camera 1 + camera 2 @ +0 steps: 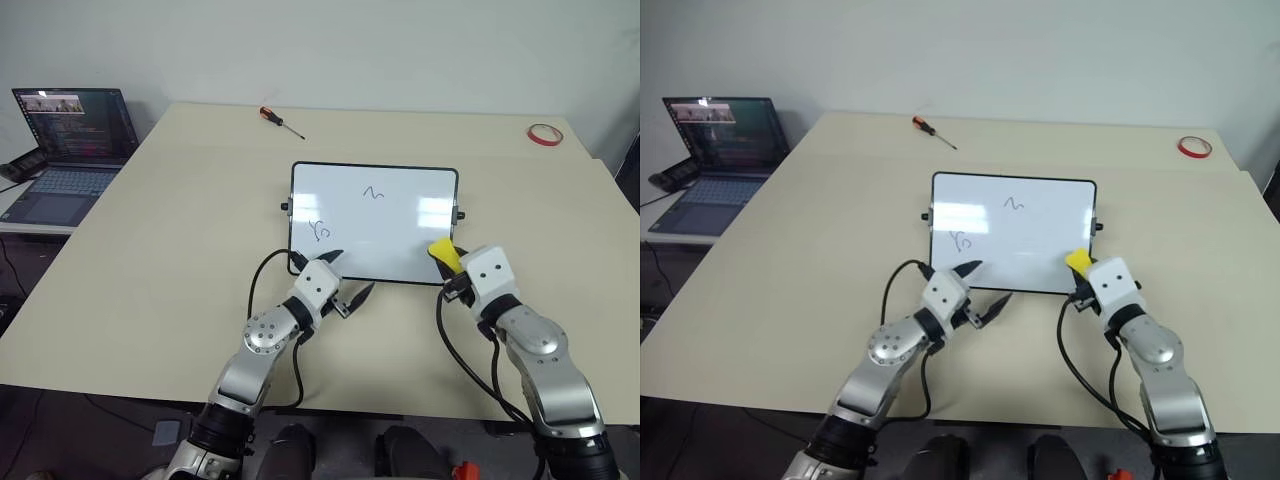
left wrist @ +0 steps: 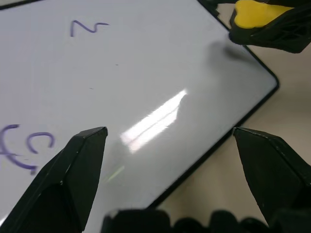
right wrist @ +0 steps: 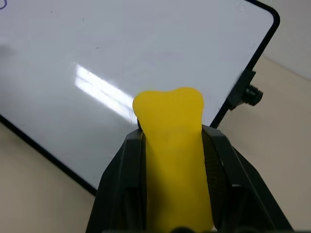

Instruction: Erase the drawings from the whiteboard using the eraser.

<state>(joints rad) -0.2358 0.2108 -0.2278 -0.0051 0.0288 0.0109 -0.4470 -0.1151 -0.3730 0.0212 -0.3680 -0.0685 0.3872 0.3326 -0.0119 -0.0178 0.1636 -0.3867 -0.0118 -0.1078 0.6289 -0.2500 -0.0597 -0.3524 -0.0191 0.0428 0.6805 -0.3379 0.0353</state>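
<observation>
The right pincer (image 3: pixel 170 145) pinches the yellow eraser (image 3: pixel 172 145) over the whiteboard's (image 1: pixel 400 235) near corner. The left pincer (image 2: pixel 170 138) is spread. No wiping shows yet; two drawings (image 1: pixel 373 192) wait farther off.

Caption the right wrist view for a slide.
Right gripper clamps the yellow eraser above the whiteboard near its knobbed edge.
</observation>
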